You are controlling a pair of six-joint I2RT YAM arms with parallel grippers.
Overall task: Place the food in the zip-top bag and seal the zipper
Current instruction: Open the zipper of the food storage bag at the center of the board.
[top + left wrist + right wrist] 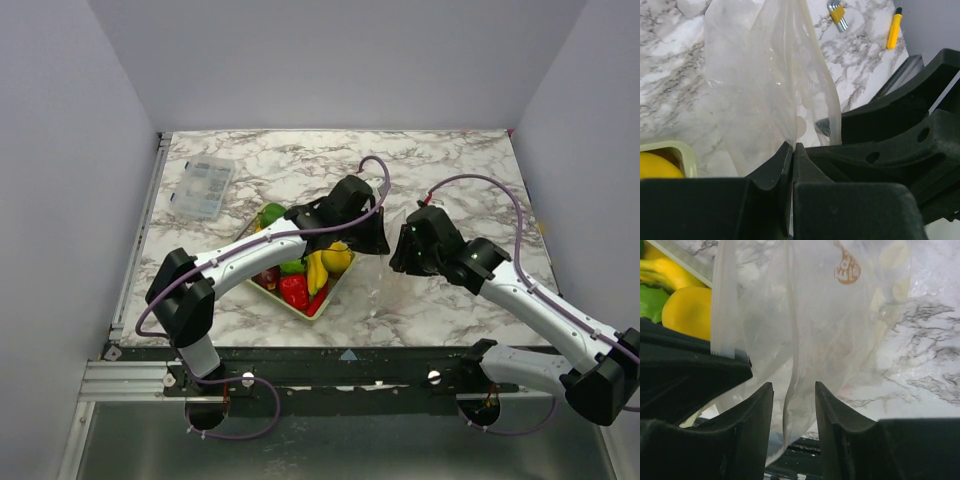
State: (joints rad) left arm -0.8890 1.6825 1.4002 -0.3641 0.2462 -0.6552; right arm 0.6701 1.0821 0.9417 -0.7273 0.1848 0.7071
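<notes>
The zip-top bag stands upright between the two arms, crinkled and see-through, with an orange logo printed high on it. One fold of its film is pinched tight in the left tool. Another fold hangs loose between the parted jaws of the right tool. The zipper runs as a pale vertical strip down the bag's edge; whether it is sealed is unclear. The food lies heaped in the basket just beside the bag: lemon, banana, red pepper.
</notes>
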